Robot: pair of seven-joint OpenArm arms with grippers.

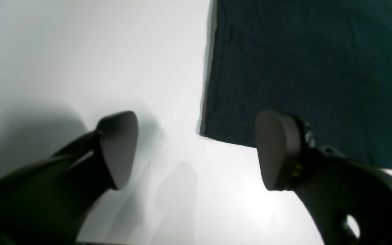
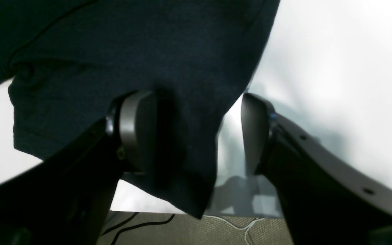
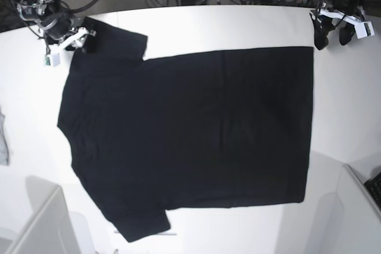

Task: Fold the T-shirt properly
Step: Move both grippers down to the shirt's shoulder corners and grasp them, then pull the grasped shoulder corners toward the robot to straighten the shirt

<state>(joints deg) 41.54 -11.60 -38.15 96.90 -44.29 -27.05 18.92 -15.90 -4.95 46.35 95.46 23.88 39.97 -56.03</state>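
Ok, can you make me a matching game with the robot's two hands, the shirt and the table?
Things:
1. T-shirt
2. left end effector
3. right end effector
4. table

Descriptions:
A. white
B. open, over a sleeve edge
C. black, spread flat
D. open, beside the hem corner, holding nothing

Pairs: 1-C, 2-D, 3-B, 4-A

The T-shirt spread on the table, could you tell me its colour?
Plain black T-shirt; clearest in the base view.
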